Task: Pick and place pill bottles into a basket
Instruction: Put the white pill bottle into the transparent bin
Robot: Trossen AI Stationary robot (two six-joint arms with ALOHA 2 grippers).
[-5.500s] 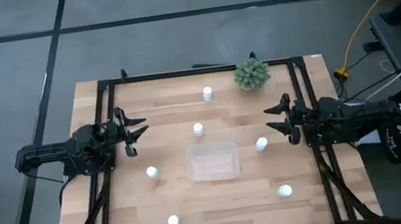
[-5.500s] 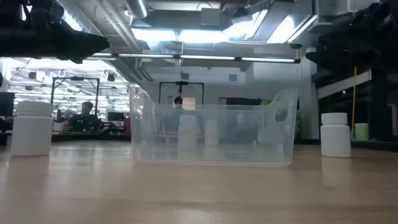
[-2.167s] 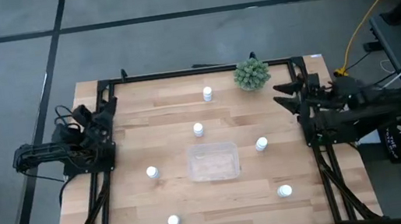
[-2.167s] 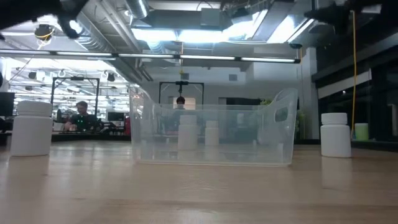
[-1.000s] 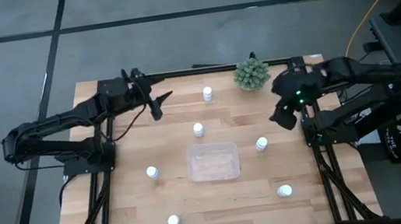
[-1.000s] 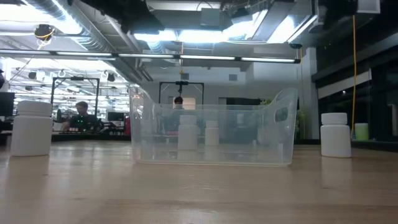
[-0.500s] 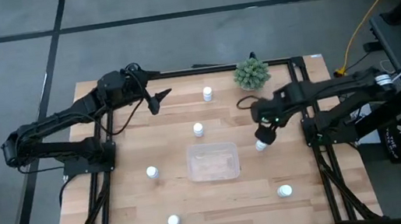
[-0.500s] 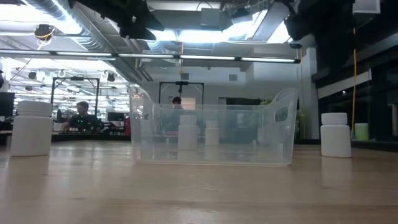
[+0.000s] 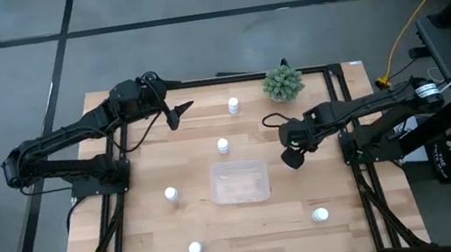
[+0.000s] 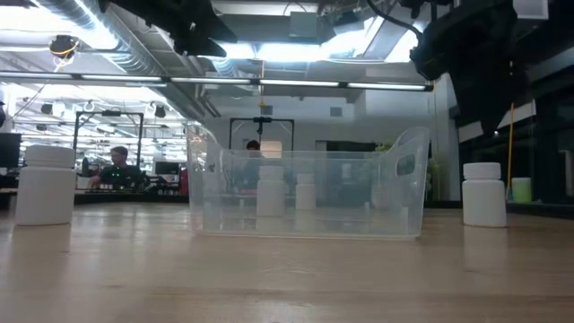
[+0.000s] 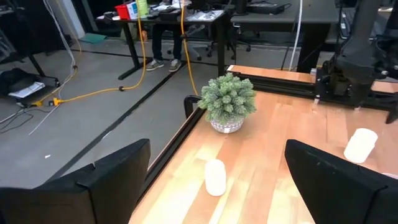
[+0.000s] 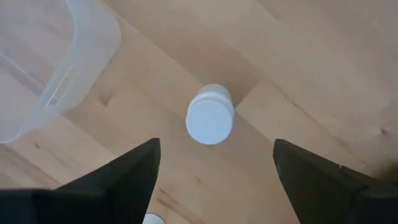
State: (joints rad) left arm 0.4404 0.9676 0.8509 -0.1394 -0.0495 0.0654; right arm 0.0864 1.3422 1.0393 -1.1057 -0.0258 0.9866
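The right tool [image 9: 292, 157] hangs directly over a small white cylindrical pill bottle with a white cap [image 12: 210, 116], which stands upright on the light wooden desk [image 9: 152, 233] just beside the shallow clear plastic basket [image 9: 239, 181], on its right side. In the right wrist view the two dark fingers [image 12: 118, 177] are spread wide on either side of the bottle, released and holding nothing, with the basket's rounded corner [image 12: 59, 68] close by.

The left tool [image 9: 178, 112] sits high over the desk's far left part, also spread open and empty, pointed toward another small white bottle [image 11: 215, 177] and the spiky green potted plant [image 11: 227, 102] at the far edge.

No bottle appears to be in the basket yet. In the high view the others stand scattered: one at the far edge near the plant [image 9: 233, 104], one just beyond the basket [image 9: 223, 145], one to its left [image 9: 170, 194], and two near the front edge [image 9: 194, 249] [image 9: 320, 214].

My judgement is that the risk lies in the descent. The bottle is small and light, so if the right tool comes down off-centre, one finger could strike the cap and tip the bottle over, letting it roll. The basket wall is so near that a finger could also clip its rim and shove the light container aside. A grip taken too high on the cap might slip during the lift.
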